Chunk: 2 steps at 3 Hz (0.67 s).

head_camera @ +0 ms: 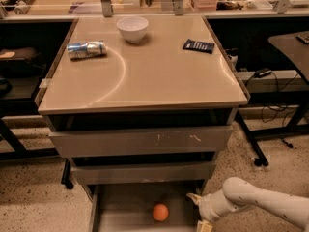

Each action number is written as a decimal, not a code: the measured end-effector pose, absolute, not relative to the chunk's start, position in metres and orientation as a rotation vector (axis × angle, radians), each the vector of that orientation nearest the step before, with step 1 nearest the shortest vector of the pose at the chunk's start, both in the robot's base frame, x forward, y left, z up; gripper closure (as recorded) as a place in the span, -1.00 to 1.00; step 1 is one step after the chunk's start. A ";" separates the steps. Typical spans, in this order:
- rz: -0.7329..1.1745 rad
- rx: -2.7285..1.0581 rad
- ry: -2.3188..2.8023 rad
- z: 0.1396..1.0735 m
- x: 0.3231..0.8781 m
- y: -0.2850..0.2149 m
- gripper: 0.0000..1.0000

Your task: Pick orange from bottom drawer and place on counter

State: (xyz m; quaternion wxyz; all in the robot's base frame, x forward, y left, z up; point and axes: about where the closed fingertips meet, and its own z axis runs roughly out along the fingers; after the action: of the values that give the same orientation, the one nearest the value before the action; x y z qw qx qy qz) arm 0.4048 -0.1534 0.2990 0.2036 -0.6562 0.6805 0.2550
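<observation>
Nearest to us, the bottom drawer (123, 208) is pulled out, and the orange (161, 212) sits on its grey floor. At the orange's 3 o'clock, near but not touching, our tool (197, 211) hangs at the drawer's right side, its two tan tips spread wide and holding nothing. Farther back, the desk (159, 83) carries a silver can (87, 49) at 10 o'clock, a white bowl (132, 29) at 12 o'clock and a dark packet (198, 45) at 2 o'clock.
</observation>
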 end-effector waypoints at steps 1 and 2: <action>0.730 -1.779 1.892 0.275 0.413 -0.151 -1.00; 0.786 -1.663 1.850 0.234 0.431 -0.139 -1.00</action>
State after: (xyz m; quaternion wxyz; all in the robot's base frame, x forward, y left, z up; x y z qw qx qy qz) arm 0.4314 -0.1386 0.2343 0.2633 -0.6151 0.6840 0.2908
